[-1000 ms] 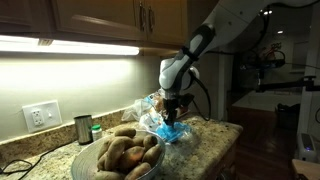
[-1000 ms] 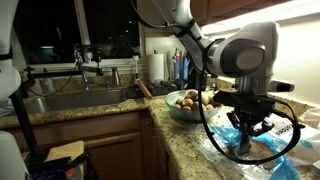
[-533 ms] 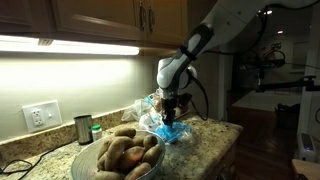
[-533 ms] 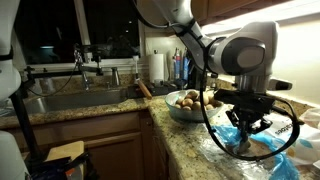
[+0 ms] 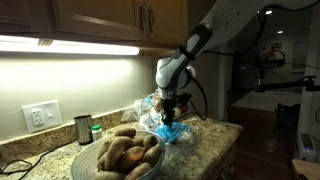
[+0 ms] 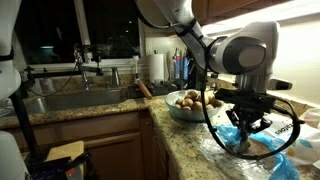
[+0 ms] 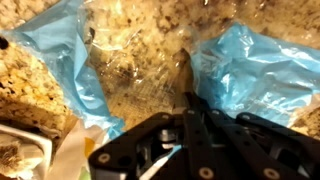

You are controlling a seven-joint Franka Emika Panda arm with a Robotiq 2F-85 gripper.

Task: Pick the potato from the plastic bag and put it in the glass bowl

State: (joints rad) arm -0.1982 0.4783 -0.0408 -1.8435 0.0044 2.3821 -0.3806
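Observation:
The plastic bag point(image 5: 168, 130), crinkled and clear with bright blue patches, lies on the granite counter; it also shows in an exterior view point(image 6: 268, 146) and fills the wrist view point(image 7: 250, 65). The glass bowl point(image 5: 92, 160) stands beside it, piled with several potatoes, and shows in an exterior view point(image 6: 178, 110). My gripper point(image 5: 170, 114) points down onto the bag, also seen in an exterior view point(image 6: 243, 142). In the wrist view its fingers point(image 7: 189, 100) lie pressed together with their tips at the bag's clear middle. I see no potato between them or in the bag.
A small dark metal cup point(image 5: 83, 128) and a wall outlet point(image 5: 42, 115) are behind the bowl. A sink point(image 6: 60, 100) lies past the counter's corner, with a paper towel roll point(image 6: 157, 67) behind it. The counter edge point(image 5: 225, 140) runs close to the bag.
The gripper has stayed nearly in place over the bag. The bag and bowl have not moved.

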